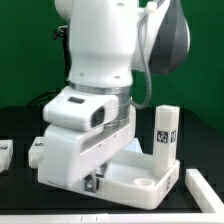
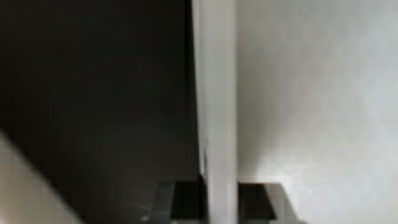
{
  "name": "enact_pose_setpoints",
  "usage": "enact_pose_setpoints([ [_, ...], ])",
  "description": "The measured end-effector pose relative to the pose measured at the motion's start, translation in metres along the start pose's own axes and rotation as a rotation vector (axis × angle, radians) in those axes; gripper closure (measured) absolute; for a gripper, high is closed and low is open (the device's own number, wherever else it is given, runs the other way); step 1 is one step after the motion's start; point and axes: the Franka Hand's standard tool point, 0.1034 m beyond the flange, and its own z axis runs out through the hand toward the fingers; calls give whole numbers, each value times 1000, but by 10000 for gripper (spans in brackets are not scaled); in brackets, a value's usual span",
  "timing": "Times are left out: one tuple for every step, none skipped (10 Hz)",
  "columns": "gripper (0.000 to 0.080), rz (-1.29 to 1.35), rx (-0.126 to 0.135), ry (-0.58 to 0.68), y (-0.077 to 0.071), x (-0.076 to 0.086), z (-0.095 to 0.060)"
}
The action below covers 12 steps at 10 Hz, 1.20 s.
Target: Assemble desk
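We see the desk tabletop lying flat under the arm. One tagged leg stands upright at its corner toward the exterior view's right. The gripper is pinched almost fully closed on the tabletop's thin rim. Just beside the tabletop, a second leg lies on the black table.
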Motion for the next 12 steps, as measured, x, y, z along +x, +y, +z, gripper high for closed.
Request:
enact_pose_setpoints([
  [745,-144,-13,30,8,19,-4],
  [745,-239,-39,55,17,29,-2],
  [745,-254,-74,59,17,27,1],
  [745,-223,-58,56,14,24,2],
  [745,-221,-59,56,14,24,3],
  [745,-217,-58,55,14,23,4],
  [745,-207,-63,58,15,25,3],
  [745,-211,-98,76,21,37,-3],
  [745,-242,-154,93,28,44,-5],
  [745,-240,-173,98,29,46,0],
  [745,-233,-177,101,29,49,0],
  [745,-215,-177,99,28,50,0],
])
